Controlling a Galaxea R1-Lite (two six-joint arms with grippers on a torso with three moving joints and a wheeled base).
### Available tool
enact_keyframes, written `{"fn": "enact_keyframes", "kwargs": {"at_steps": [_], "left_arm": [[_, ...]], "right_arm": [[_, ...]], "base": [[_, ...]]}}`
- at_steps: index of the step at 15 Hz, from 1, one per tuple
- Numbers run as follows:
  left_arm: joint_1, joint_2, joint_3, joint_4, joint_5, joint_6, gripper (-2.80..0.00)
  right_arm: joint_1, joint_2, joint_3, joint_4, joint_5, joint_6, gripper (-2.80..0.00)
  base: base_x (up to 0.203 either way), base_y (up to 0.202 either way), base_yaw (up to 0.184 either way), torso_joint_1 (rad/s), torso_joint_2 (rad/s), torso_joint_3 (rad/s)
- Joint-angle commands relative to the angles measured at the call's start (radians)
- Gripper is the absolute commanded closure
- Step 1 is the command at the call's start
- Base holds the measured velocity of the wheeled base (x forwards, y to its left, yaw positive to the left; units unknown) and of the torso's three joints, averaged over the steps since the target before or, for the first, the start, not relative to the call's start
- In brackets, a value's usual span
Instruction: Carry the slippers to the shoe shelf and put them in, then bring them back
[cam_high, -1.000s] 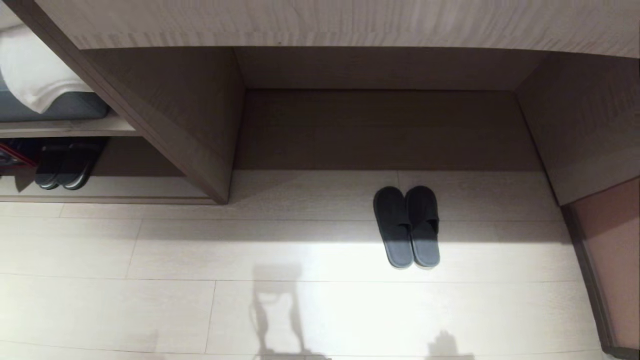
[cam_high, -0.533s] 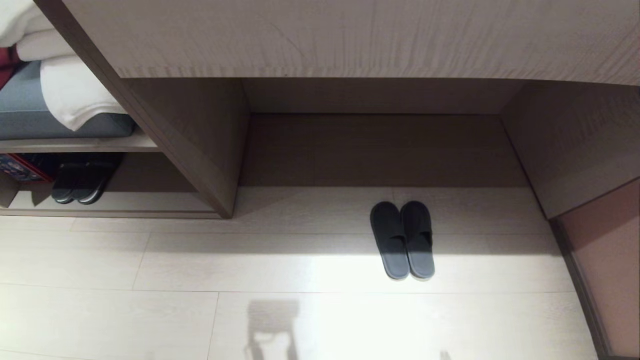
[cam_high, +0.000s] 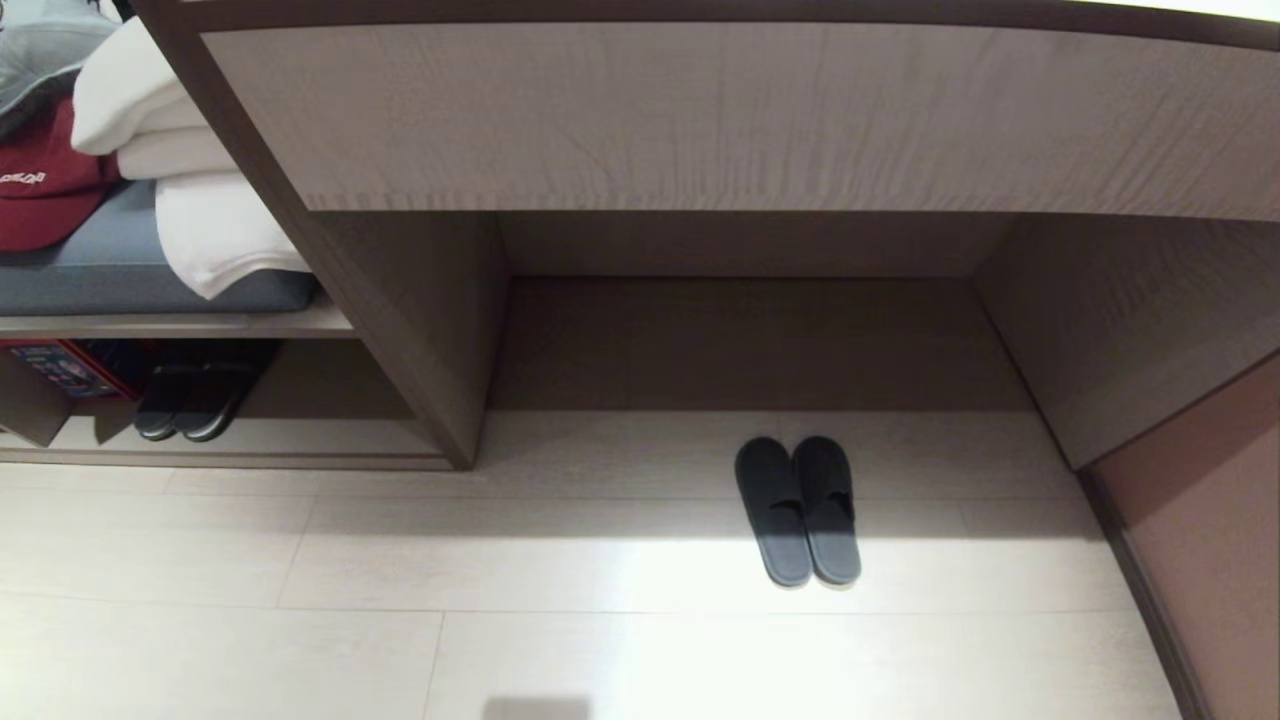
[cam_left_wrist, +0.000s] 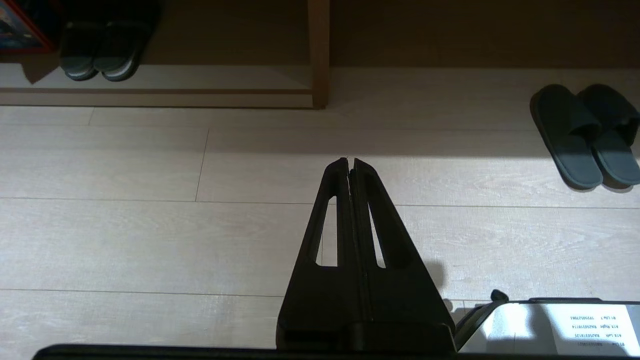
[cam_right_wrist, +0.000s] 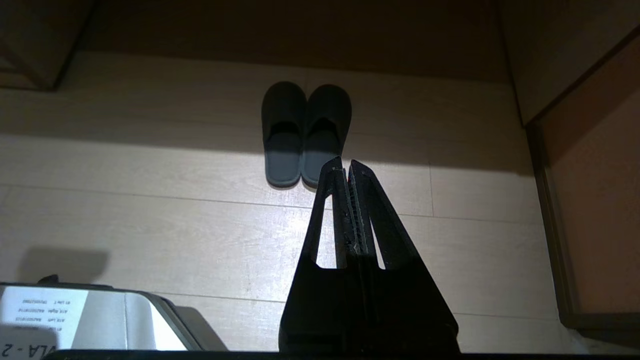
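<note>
Nothing begun: grey-blue slippers (cam_high: 798, 510) sit on the floor (cam_high: 600, 640), both hands (cam_left_wrist: 351, 161) (cam_right_wrist: 345, 162) pinched empty.

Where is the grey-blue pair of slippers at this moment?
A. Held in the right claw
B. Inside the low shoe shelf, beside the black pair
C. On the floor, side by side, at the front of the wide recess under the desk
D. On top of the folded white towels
C: the slippers lie side by side on the pale floor, and the shut right claw holds nothing.
</note>
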Motion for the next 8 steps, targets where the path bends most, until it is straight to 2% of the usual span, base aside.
{"fn": "enact_keyframes", "kwargs": {"at_steps": [1,8], "left_arm": [[0.000,0.001,0.002,-0.001,0.000,0.000,0.00],[0.000,0.001,0.002,-0.001,0.000,0.000,0.00]], "right_arm": [[0.000,0.000,0.002,0.000,0.000,0.000,0.00],[0.000,0.000,0.002,0.000,0.000,-0.002,0.00]], "base": [[0.000,0.000,0.000,0.009,0.00,0.195],[0.000,0.000,0.000,0.003,0.00,0.201]]}}
